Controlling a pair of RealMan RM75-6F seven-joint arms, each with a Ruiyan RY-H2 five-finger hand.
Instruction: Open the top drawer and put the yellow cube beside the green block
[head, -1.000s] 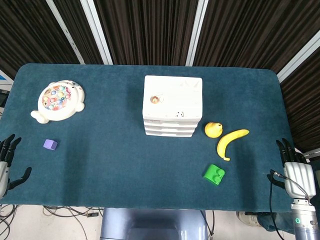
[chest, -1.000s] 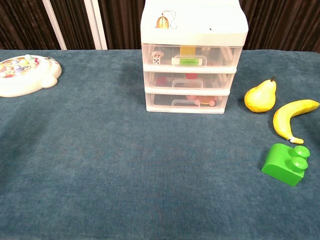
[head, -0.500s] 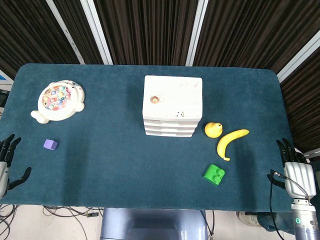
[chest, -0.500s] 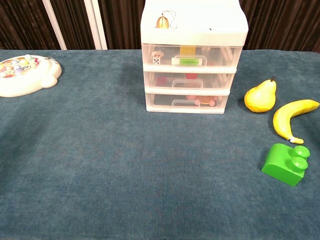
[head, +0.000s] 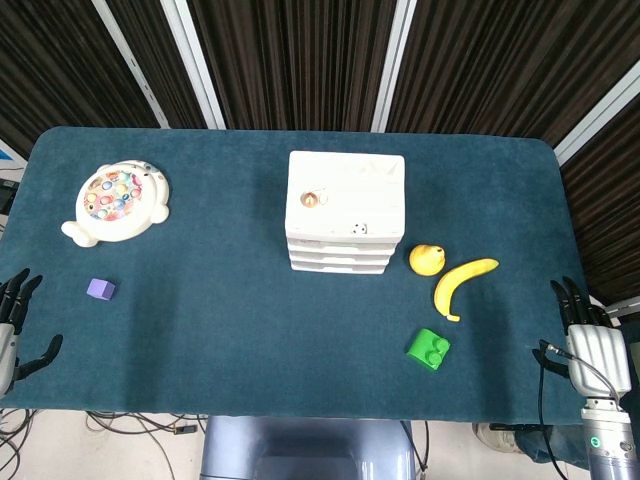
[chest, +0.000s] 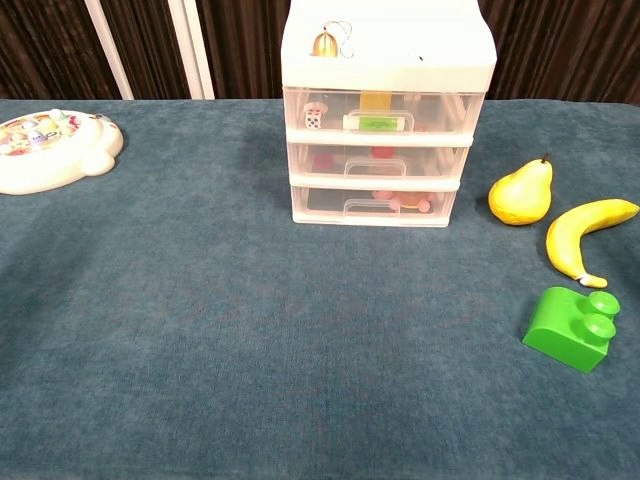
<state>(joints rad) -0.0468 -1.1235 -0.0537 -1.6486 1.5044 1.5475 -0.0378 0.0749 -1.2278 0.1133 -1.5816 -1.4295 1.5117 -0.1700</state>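
A white three-drawer unit (head: 346, 212) (chest: 385, 110) stands at the table's middle, all drawers closed. Through the clear front of the top drawer (chest: 385, 117) a yellow piece (chest: 375, 100) shows, beside a die. The green block (head: 428, 349) (chest: 570, 329) lies on the cloth at the front right. My left hand (head: 12, 330) hangs open off the table's left edge in the head view. My right hand (head: 592, 345) hangs open off the right edge. Neither hand appears in the chest view.
A pear (head: 426, 259) (chest: 521, 193) and a banana (head: 461, 283) (chest: 583, 234) lie right of the drawers, just behind the green block. A fishing-game toy (head: 115, 201) (chest: 48, 150) sits at the back left, a purple cube (head: 100, 290) in front of it. A small bell (chest: 323, 43) rests on the unit.
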